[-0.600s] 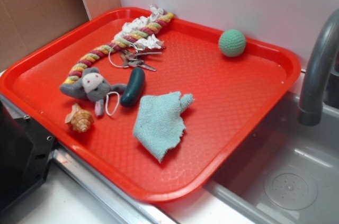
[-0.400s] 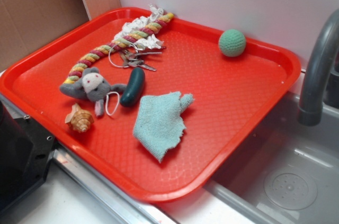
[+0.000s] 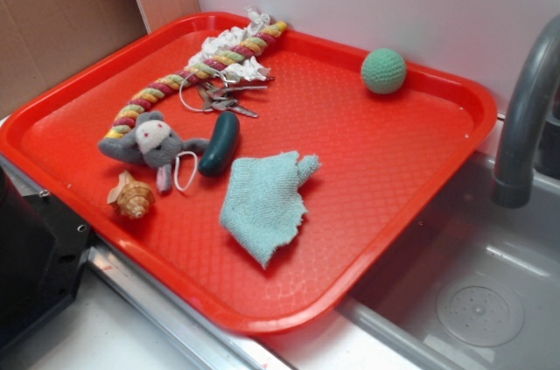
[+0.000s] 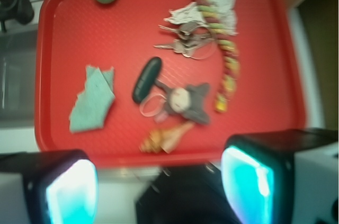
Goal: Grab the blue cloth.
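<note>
We are holding our tool (image 4: 159, 184) high, fingers spread apart, the blue cloth (image 3: 263, 203) lying well below on the red tray (image 3: 394, 178).

Blue cloth (image 3: 263, 201) flat on red tray (image 3: 411, 169), beside dark oblong toy (image 3: 219, 143).

Hand (image 4: 159, 181) blurred, edge-cropped.

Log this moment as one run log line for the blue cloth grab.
phase: approach | gripper: jaws open, high above tray's near edge, holding nothing | blue cloth: flat on red tray, untouched | nearest neighbor: dark green oblong, apart from cloth
</note>
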`<state>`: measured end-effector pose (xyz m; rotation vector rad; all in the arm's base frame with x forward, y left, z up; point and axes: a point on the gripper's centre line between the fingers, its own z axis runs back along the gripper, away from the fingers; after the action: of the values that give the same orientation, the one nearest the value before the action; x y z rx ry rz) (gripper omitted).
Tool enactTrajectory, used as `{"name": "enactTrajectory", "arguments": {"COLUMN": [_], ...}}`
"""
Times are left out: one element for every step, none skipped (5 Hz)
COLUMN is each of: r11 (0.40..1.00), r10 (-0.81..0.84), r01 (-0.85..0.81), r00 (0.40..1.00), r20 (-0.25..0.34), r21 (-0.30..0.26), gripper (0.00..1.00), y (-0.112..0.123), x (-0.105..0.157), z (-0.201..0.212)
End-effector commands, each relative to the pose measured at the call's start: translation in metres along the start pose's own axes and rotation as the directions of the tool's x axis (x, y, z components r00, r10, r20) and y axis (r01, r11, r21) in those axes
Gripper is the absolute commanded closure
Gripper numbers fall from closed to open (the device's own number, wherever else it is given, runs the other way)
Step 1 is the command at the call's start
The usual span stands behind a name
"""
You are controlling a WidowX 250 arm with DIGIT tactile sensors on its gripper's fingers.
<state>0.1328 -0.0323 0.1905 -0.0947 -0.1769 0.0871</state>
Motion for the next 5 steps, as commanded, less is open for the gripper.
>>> {"name": "enactTrajectory", "arguments": {"r11": [0.996, 0.992, 0.996, 0.999, 0.999], "r10": [0.047, 0.021, 0.016, 0.012, 0.024], "r01": [-0.051, -0.04, -0.036, -0.021, -0.031], "r00": [0.997, 0.987, 0.972, 0.96, 0.96], "r20": [-0.057, -0.157, -0.233, -0.281, -0.279], "r21": [-0.075, -0.118, -0.079, -0.026, -0.019], "gripper": [0.0, 0.0, 0.0, 0.0, 1.0], "y": [-0.051, -0.057, -0.061, -0.059, -0.052], "x": [0.011, 0.024, 0.033, 0.035, 0.037], "z": [-0.089, -0.121, -0.152, -0.166, -0.176]}}
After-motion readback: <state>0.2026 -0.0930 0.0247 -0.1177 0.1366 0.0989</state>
